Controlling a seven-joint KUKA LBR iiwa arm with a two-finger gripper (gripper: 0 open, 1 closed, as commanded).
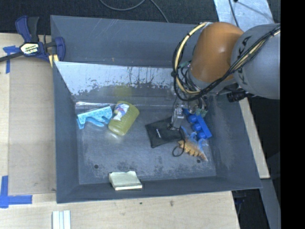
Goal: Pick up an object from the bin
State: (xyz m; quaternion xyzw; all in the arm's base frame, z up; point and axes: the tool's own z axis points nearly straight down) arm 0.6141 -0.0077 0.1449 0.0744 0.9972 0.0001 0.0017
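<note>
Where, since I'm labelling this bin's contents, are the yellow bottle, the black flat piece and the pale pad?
yellow bottle (123, 120): camera view, middle of its body.
black flat piece (158, 134): camera view, its flat top.
pale pad (125, 180): camera view, centre of its top face.

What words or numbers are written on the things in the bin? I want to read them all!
No text here can be read.
Yellow bottle: it has a small white and blue label near its top, too small and blurred to read.
Black flat thing: no writing can be made out.
The other things in the bin show no writing.
</note>
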